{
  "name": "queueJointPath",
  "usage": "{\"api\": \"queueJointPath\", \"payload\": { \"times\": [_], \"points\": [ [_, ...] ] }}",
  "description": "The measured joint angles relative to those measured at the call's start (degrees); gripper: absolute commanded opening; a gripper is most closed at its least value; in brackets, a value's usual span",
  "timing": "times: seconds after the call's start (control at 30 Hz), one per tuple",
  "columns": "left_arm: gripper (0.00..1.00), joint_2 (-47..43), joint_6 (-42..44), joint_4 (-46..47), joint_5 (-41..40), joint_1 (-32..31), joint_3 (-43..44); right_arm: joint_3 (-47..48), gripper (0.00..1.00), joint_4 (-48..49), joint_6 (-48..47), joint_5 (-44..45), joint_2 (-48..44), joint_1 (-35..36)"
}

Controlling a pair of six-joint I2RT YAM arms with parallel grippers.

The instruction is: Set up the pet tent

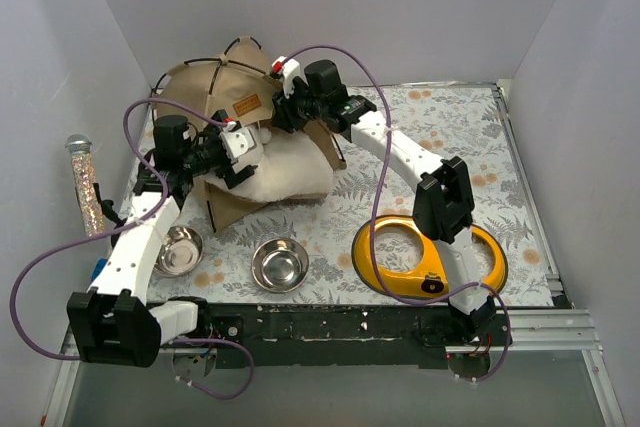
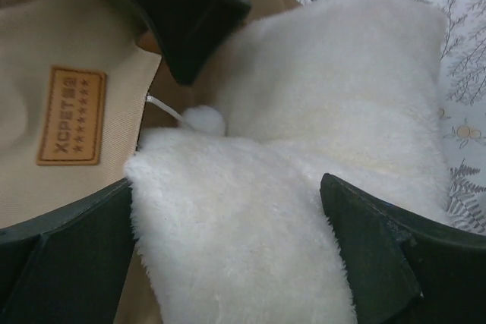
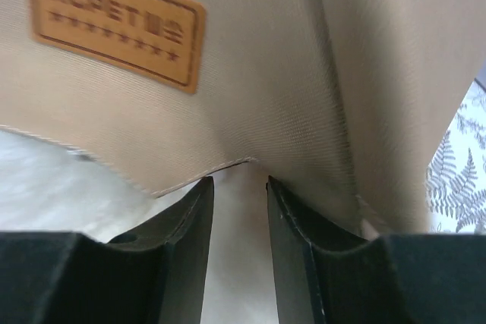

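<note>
Now the tan woven pet tent [image 1: 213, 87] stands open at eleven o'clock on the floral table [image 1: 470, 147]. The left gripper [image 2: 228, 187] spreads wide over the fluffy cream cushion [image 2: 319, 89]. The right gripper [image 3: 239, 184] is narrow at the tent's hem, grip unclear.

One tan pet tent [image 1: 205, 82], one cream cushion [image 1: 295, 162], two steel bowls [image 1: 180, 250] [image 1: 280, 264], one yellow bowl stand [image 1: 395, 289], one glittery tube [image 1: 85, 187].

Bright, even light; the pet tent [image 3: 288, 89] blurs at close range.
</note>
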Motion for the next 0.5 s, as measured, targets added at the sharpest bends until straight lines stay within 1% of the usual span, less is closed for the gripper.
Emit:
{"api": "queueJointPath", "payload": {
  "times": [0.1, 0.2, 0.3, 0.37, 0.5],
  "points": [
    [0.98, -1.7, -0.2, 0.5, 2.8, 0.0, 1.5, -0.5, 0.43, -0.4, 0.0, 2.6, 1.4, 0.0],
    [0.98, -1.4, -0.3, -3.5, 4.5, 0.0, 6.5, -0.9, 0.43, -0.4, -0.2, 4.0, 1.5, 0.0],
    [0.98, -0.9, -3.5, -6.1, 3.8, -0.1, 11.1, -1.1, 0.44, -0.2, -0.7, 4.7, 1.4, 0.1],
    [0.98, -1.1, -6.3, -7.0, 3.1, -0.1, 12.2, -1.3, 0.48, -0.2, -1.0, 4.7, 1.4, 0.1],
    [0.87, -2.4, -9.9, -11.3, 2.4, 0.0, 12.4, -2.2, 0.59, -2.0, -2.5, 1.6, -0.2, 0.0]
  ]
}}
